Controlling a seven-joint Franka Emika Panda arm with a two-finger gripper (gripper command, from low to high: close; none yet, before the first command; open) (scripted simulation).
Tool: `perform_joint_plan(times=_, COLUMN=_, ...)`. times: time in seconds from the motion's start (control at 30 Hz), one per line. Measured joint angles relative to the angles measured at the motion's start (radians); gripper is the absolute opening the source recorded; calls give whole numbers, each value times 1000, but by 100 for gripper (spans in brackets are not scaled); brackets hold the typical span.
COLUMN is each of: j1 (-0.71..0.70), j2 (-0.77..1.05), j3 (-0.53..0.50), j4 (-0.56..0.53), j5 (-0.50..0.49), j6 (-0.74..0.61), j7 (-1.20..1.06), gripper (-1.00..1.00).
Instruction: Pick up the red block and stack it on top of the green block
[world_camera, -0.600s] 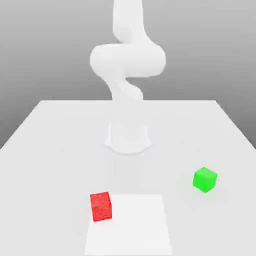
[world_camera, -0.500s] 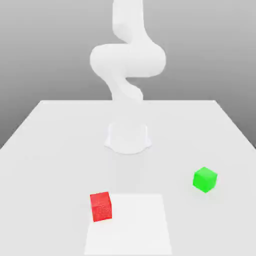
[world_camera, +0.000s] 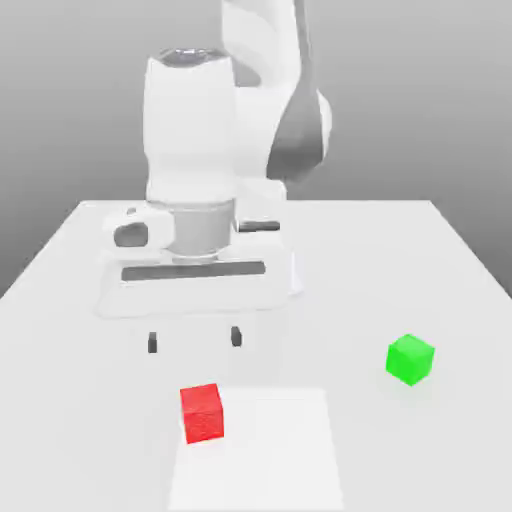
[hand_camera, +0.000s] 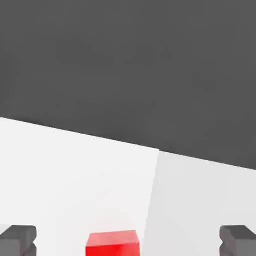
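Observation:
The red block (world_camera: 202, 412) rests on the white table near the front, on the exterior view's left. The green block (world_camera: 410, 359) stands apart from it, toward the exterior view's right. My gripper (world_camera: 194, 340) hangs open above the table just behind the red block, its two dark fingertips (world_camera: 152, 342) spread wide and holding nothing. In the hand view the red block (hand_camera: 112, 243) lies below and between the spread fingertips (hand_camera: 17, 239) of the gripper (hand_camera: 128, 241), which do not touch it.
A paler square patch (world_camera: 270, 450) marks the table (world_camera: 400, 250) beside and under the red block. The arm's white base (world_camera: 285, 270) stands at the table's middle, behind the hand. The table's far edge meets a grey backdrop.
The hand, wrist and fingers now show above the table behind the red block, where earlier a pale arm alone stood. Both blocks stay in place.

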Motion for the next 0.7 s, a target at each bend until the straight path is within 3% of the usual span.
perform_joint_plan(times=0.23, j1=-47, j2=256, j3=66, j4=-3, j5=124, j6=202, j7=-121, gripper=0)
perform_joint_plan(times=0.27, j1=-58, j2=285, j3=81, j4=1, j5=134, j6=228, j7=-129, gripper=-100)
perform_joint_plan(times=0.5, j1=-62, j2=290, j3=85, j4=2, j5=135, j6=230, j7=-129, gripper=-100)
perform_joint_plan(times=0.7, j1=-48, j2=97, j3=44, j4=-27, j5=36, j6=67, j7=-57, gripper=-100)
